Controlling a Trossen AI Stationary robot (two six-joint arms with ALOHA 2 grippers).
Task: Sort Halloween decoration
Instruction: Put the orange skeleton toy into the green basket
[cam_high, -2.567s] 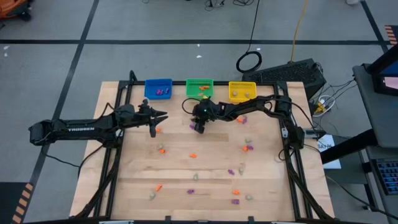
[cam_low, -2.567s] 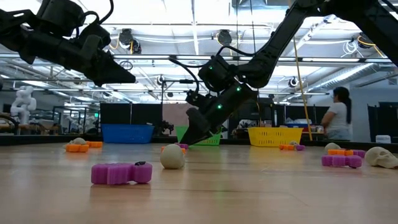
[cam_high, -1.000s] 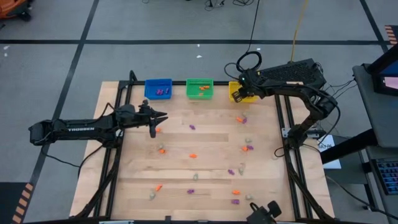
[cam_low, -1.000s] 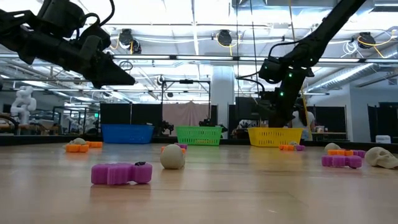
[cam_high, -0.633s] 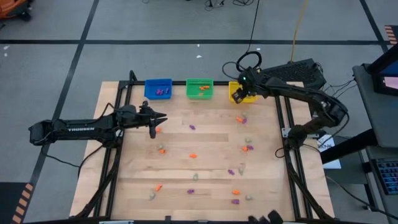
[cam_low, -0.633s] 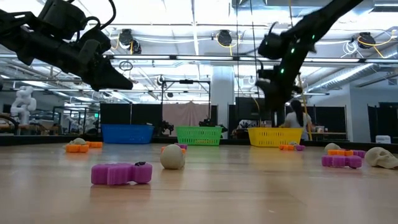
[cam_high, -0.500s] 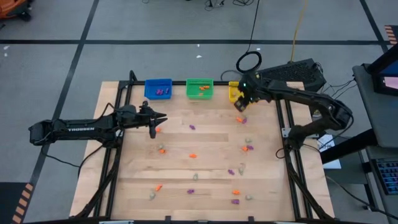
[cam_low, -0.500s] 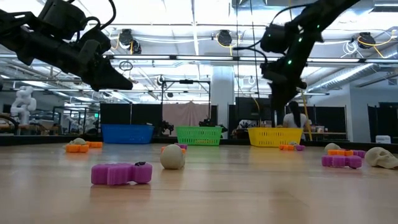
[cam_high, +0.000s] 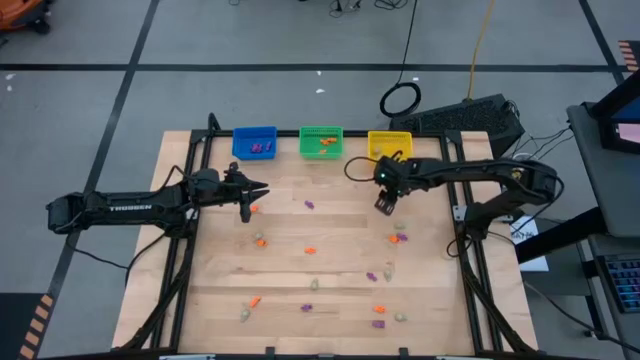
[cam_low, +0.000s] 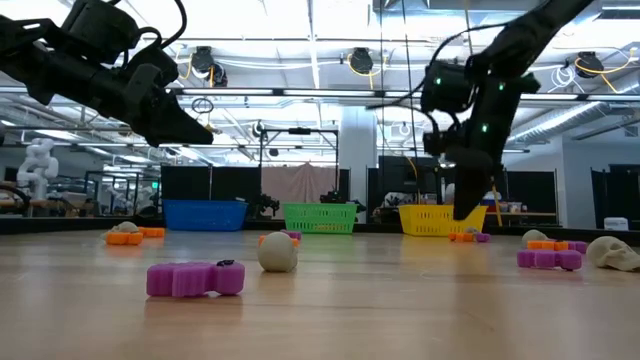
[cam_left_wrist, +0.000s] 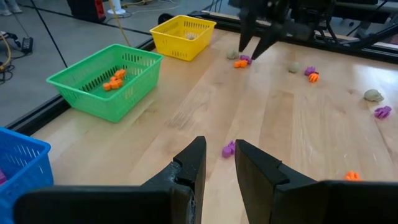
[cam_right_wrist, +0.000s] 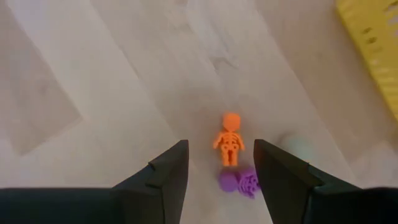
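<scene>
Dark right gripper (cam_right_wrist: 216, 163) angled down, wide open, empty, above orange skeleton (cam_right_wrist: 229, 138)

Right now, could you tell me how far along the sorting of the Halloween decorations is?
Early. A few purple pieces sit in the blue bin, orange ones in the green bin and a pale one in the yellow bin. The right tool hangs open above an orange skeleton; the left tool waits, empty. Many trinkets are scattered over the table.

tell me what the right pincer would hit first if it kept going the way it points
Probably the orange skeleton trinket, centred between the open right pincer fingers, with a purple trinket touching it; depth is unclear.
</scene>
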